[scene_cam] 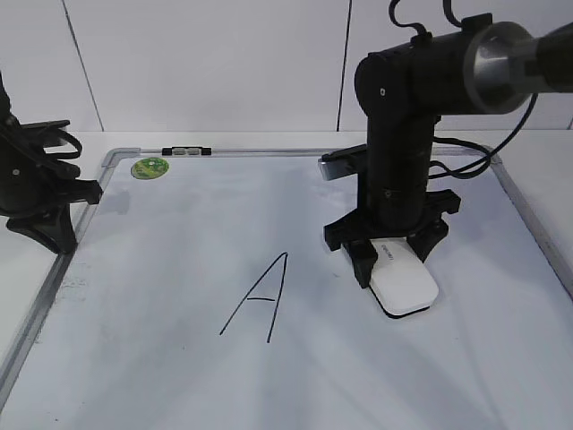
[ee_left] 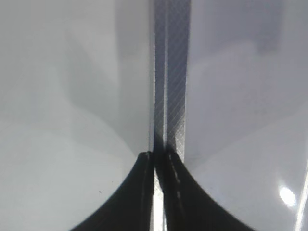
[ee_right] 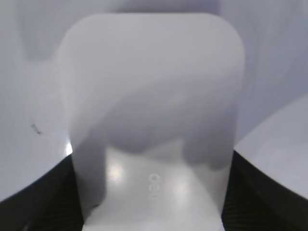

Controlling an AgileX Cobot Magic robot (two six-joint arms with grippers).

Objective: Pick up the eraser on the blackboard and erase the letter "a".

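At the upper right of the exterior view, the right arm [scene_cam: 403, 134] is matte black and cylindrical, with a bare silver metal joint cap, thin black cables looping beside it, and flared black fingers [scene_cam: 363, 260]. At the left edge, the left arm [scene_cam: 31, 184] is matte black too.

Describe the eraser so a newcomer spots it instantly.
Start at the blackboard, the big white board with a grey frame. Right of the black capital A, under the right arm, lies the eraser between the right pincer fingers. It is the only flat white rounded block there.
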